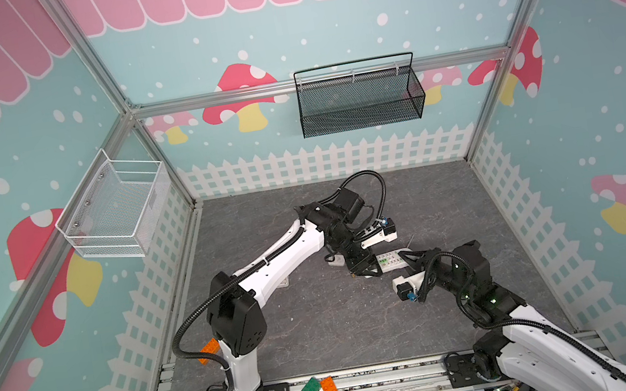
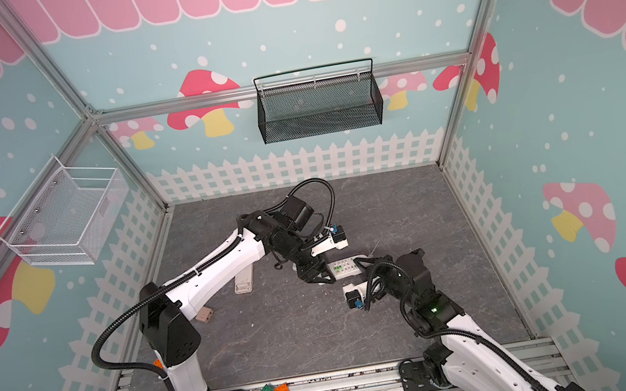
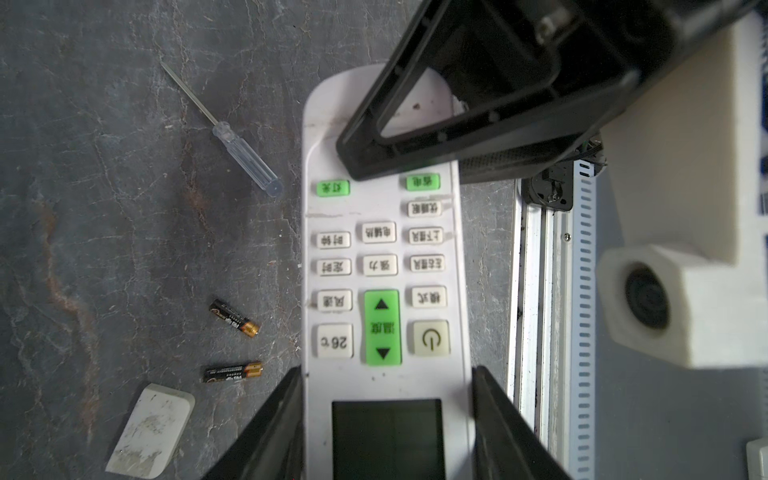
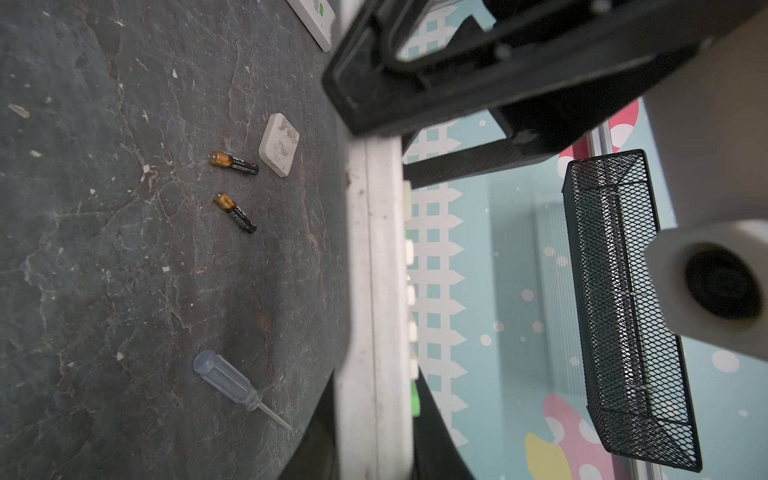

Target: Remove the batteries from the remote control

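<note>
I count 2 batteries out on the dark floor, black with gold ends, lying flat, apart and not parallel: 1 battery (image 3: 235, 318) beside the remote's (image 3: 382, 257) long edge, a second battery (image 3: 232, 371) nearer its screen end. The remote is white with green and pale keys, and it lies button face up in a top view (image 1: 392, 261)
</note>
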Motion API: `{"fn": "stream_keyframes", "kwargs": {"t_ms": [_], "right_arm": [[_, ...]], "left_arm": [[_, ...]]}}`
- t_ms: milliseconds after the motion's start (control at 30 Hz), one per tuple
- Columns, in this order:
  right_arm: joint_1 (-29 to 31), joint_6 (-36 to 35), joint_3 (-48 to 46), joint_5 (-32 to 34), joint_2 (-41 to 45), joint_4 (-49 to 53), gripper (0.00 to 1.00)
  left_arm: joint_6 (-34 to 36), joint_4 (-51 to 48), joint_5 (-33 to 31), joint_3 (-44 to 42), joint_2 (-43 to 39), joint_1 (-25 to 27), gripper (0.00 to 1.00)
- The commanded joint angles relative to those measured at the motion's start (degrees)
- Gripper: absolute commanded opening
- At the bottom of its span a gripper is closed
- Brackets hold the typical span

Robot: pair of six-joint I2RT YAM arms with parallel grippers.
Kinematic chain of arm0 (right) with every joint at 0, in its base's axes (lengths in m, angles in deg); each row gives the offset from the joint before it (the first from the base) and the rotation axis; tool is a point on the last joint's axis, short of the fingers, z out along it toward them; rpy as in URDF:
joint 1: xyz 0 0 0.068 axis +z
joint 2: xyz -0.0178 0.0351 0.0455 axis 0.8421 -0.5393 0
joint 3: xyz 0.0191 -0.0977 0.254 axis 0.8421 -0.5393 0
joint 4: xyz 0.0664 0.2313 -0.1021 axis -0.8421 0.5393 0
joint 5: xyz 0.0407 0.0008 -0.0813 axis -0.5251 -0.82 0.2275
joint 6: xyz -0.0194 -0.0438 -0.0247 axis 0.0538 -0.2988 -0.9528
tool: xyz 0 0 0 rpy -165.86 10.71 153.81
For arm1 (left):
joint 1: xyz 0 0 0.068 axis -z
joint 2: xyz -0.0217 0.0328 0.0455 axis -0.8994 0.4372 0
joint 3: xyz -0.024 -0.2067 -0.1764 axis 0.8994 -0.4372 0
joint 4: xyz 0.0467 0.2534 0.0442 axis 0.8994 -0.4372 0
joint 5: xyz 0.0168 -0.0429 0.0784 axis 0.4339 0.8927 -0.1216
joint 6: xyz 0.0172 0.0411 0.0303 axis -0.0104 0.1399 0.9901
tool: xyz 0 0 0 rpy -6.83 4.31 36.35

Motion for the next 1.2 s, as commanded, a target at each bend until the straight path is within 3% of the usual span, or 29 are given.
{"fn": "stream_keyframes", "kwargs": {"t_ms": [0, 167, 300, 500, 733, 967, 1167], "right_arm": [[-0.12, 11.77, 1.73, 0.29, -0.33, 0.15, 0.0], [-0.32, 21.11, 3.16, -3.96, -4.4, 2.38, 0.0], [-1.42, 33.06, 6.84, -9.88, -10.86, 3.63, 0.0], [-4.11, 46.12, 7.16, -26.62, -16.46, -1.65, 0.0], [-4.76, 55.81, 2.45, -35.19, -17.71, -11.93, 0.0], [-4.84, 59.56, 1.83, -36.11, -16.98, -16.52, 0.0], [-5.21, 64.59, 1.94, -35.77, -19.2, -20.93, 0.0]], "left_arm": [[4.54, -2.15, -5.15, 2.71, -1.86, 0.71, 0.63], [8.67, -8.71, -3.74, 7.48, -3.67, 0.45, 0.71], [12.58, -13.16, -0.56, 10.62, -4.22, 0.4, 0.76], [15.51, -13.59, -2.97, 11.67, -4.13, -0.74, 0.8], [16.38, -10.49, -1.36, 13.23, -2.75, -3.84, 0.86], [13.29, -8.67, 3.44, 14.29, -0.53, -5.94, 0.85], [12.82, -9.83, 8.52, 12.71, -0.36, -5.3, 0.75]]}}
